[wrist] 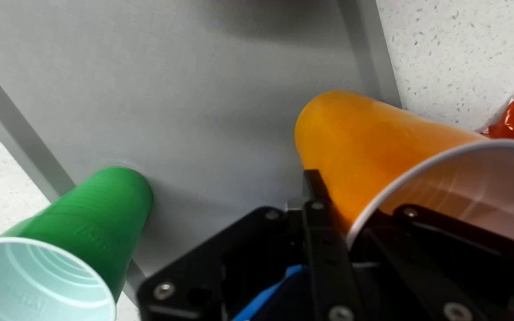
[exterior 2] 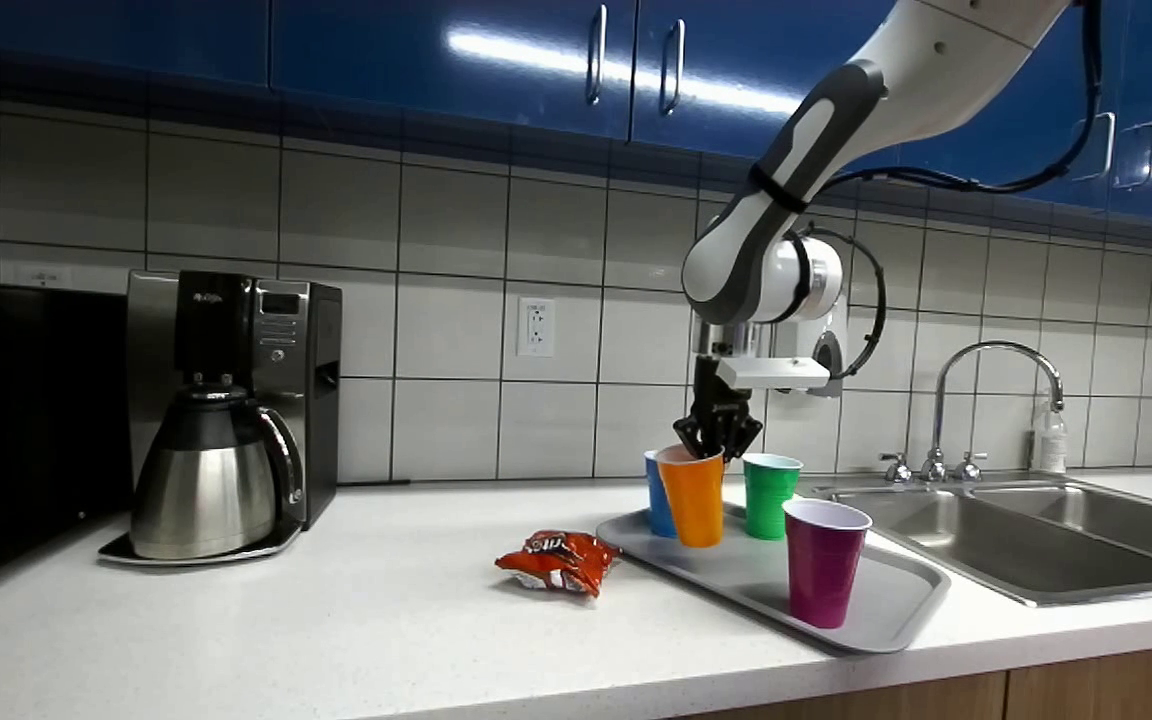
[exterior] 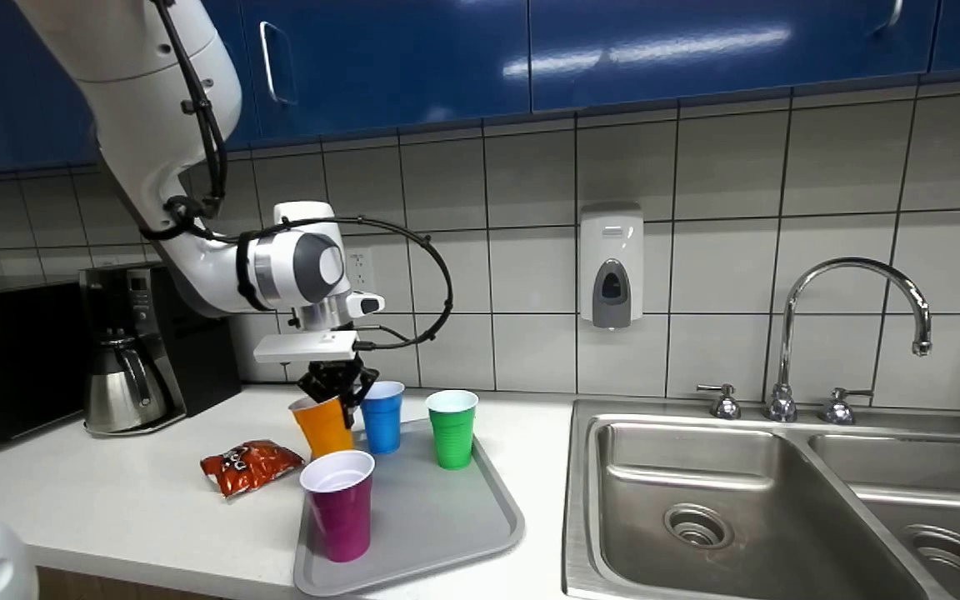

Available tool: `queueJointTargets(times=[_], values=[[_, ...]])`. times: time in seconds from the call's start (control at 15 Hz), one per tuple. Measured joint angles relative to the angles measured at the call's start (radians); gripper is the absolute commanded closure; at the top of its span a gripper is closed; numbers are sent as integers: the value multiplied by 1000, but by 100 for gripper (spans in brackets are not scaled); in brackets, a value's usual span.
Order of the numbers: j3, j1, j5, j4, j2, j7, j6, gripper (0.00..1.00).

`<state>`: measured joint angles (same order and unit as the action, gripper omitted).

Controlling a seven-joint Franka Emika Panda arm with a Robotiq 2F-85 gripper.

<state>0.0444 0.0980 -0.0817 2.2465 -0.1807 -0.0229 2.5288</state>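
Note:
My gripper (wrist: 328, 200) is shut on the wall of an orange cup (wrist: 350, 138), one finger outside and one inside the rim. The cup leans in my grip. In both exterior views the gripper (exterior: 345, 402) (exterior 2: 719, 438) points down at the rim of the orange cup (exterior: 323, 427) (exterior 2: 693, 502). Whether its base touches the grey tray (exterior: 438, 517) I cannot tell. Close behind stands a blue cup (exterior: 382, 421), partly covered by the orange one in an exterior view (exterior 2: 657, 500). A green cup (exterior: 452, 433) (wrist: 101, 214) and a magenta cup (exterior: 345, 517) stand upright on the tray.
A red chip bag (exterior: 251, 467) (exterior 2: 564, 562) lies on the counter beside the tray. A steel sink (exterior: 697, 467) with a faucet (exterior: 855, 263) is on one side. A coffee maker (exterior 2: 291, 400) stands on the other. Blue cabinets (exterior 2: 456, 60) hang above.

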Motion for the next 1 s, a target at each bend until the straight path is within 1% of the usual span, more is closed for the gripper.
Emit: queueJointTargets(times=[0.6, 1.0], values=[[-25, -14, 0, -10, -44, 0, 33, 100], [-25, -18, 5, -12, -68, 1, 64, 100]])
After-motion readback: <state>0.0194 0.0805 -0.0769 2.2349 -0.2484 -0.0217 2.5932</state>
